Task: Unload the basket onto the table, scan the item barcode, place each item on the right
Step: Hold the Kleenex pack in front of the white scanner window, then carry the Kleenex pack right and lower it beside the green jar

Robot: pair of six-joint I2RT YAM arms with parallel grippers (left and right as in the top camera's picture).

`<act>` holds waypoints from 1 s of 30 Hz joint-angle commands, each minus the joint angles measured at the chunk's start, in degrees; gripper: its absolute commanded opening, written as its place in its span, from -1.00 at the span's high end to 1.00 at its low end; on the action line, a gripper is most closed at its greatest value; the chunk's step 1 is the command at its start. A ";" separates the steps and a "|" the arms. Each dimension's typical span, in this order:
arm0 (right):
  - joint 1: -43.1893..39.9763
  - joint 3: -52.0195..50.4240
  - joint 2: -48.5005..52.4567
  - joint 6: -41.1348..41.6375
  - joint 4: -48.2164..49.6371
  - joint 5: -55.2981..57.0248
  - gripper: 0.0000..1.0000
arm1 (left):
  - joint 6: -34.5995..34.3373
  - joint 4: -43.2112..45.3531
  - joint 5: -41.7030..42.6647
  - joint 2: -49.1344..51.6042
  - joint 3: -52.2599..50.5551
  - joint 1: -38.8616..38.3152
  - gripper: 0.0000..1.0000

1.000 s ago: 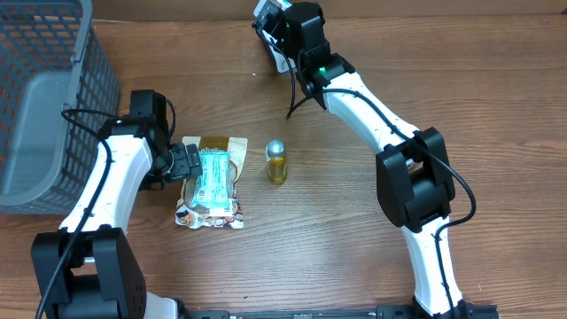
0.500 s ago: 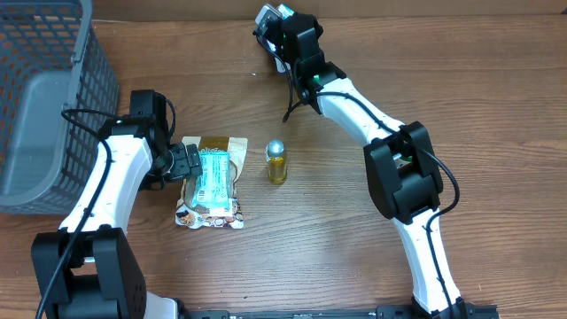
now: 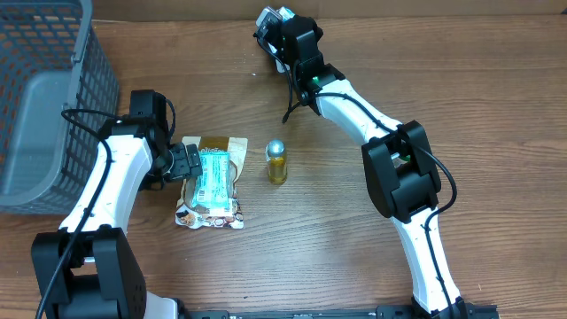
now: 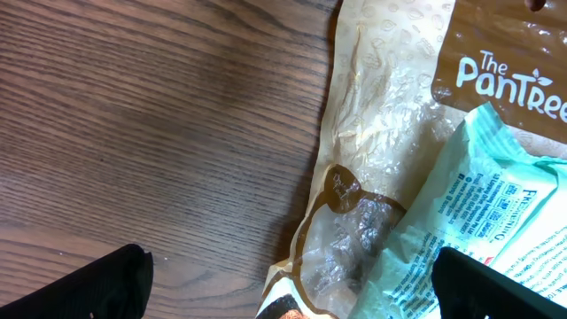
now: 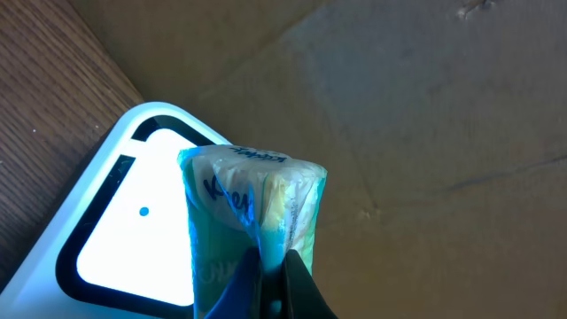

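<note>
Right gripper [image 5: 266,276], arm outstretched, tissue pack [image 5: 252,190] pinched above scanner [image 5: 115,232].

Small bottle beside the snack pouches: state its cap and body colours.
The small upright bottle has a silver cap and golden-yellow body; clearest overhead.

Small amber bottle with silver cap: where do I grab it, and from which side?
From above, pinch the small amber bottle across its narrow body, just behind the silver cap; nothing touches its sides, so fingers fit.
</note>
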 commanded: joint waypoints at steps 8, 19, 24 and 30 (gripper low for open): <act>-0.20 1.07 0.09 12.09 2.16 0.59 0.93 | 0.66 -0.11 0.46 0.24 0.87 -0.24 -0.99; -0.35 1.07 -8.85 23.47 -2.08 0.59 0.93 | 0.66 -0.11 0.44 0.24 0.87 -0.24 -0.99; -0.66 1.07 -15.52 34.86 -16.04 0.55 0.93 | 0.66 -0.11 0.46 0.24 0.87 -0.24 -0.99; -0.70 1.07 -20.41 54.51 -41.07 0.04 0.93 | 0.66 -0.11 0.46 0.24 0.87 -0.24 -0.99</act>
